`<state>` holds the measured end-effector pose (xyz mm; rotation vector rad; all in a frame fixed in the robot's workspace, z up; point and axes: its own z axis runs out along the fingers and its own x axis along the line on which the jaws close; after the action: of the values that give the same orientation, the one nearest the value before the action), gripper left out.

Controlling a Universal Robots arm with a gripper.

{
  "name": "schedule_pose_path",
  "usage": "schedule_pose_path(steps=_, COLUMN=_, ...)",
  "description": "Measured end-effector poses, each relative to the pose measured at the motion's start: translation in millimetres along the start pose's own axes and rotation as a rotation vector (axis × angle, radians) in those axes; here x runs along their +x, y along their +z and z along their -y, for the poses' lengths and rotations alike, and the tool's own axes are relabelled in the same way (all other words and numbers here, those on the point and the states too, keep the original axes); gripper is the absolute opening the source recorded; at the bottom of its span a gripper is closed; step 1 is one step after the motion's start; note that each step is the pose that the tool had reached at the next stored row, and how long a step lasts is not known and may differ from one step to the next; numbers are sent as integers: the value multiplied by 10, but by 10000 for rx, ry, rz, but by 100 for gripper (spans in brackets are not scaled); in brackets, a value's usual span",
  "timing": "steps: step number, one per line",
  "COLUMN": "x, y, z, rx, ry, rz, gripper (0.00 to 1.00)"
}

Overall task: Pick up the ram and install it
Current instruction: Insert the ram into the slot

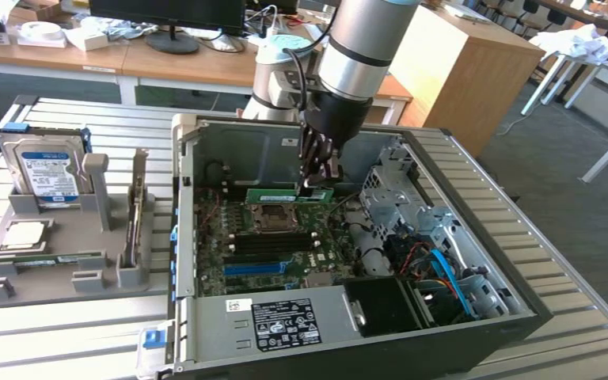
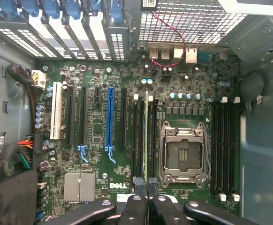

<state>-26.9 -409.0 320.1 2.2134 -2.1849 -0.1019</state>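
My gripper (image 1: 318, 182) reaches down into the open computer case (image 1: 183, 237) and is shut on the ram (image 1: 286, 195), a narrow green stick held level just above the motherboard (image 1: 272, 249). In the wrist view the ram (image 2: 147, 133) shows edge-on as a thin yellow-green line between my black fingers (image 2: 135, 206). It hangs over the black memory slots (image 2: 140, 140) beside the empty processor socket (image 2: 183, 154). Whether it touches a slot I cannot tell.
A grey holder (image 1: 61, 265) at the exterior view's left carries the blue-labelled hard drive (image 1: 42, 170) and a square silver processor (image 1: 24, 235). Inside the case, a drive cage (image 1: 410, 198), cables (image 1: 442, 269) and a second bank of slots (image 2: 225, 145) crowd the board.
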Motion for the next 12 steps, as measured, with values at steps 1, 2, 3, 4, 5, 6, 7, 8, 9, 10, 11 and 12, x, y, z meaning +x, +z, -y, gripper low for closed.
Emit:
schedule_pose_path(steps=1, x=0, y=0, z=0, rx=0, ry=0, rz=0, gripper=12)
schedule_pose_path(steps=2, x=0, y=0, z=-1, rx=0, ry=1, rz=1, gripper=12)
schedule_pose_path(steps=3, x=0, y=1, z=-7, rx=0, ry=2, rz=1, gripper=12)
schedule_pose_path(steps=4, x=-1, y=2, z=-17, rx=6, ry=1, rz=2, gripper=12)
schedule_pose_path(steps=5, x=-1, y=3, z=-31, rx=13, ry=-1, rz=1, gripper=12)
schedule_pose_path(steps=6, x=-1, y=4, z=-43, rx=16, ry=-1, rz=2, gripper=12)
schedule_pose_path(steps=7, x=-1, y=5, z=-50, rx=17, ry=-1, rz=2, gripper=12)
schedule_pose_path(steps=8, x=-1, y=4, z=-51, rx=17, ry=-2, rz=0, gripper=12)
schedule_pose_path(steps=9, x=-1, y=4, z=-54, rx=17, ry=-2, rz=0, gripper=12)
schedule_pose_path(steps=10, x=-1, y=5, z=-57, rx=17, ry=-2, rz=0, gripper=12)
schedule_pose_path(steps=11, x=-1, y=5, z=-58, rx=17, ry=-2, rz=0, gripper=12)
schedule_pose_path(steps=12, x=-1, y=5, z=-59, rx=17, ry=-2, rz=0, gripper=12)
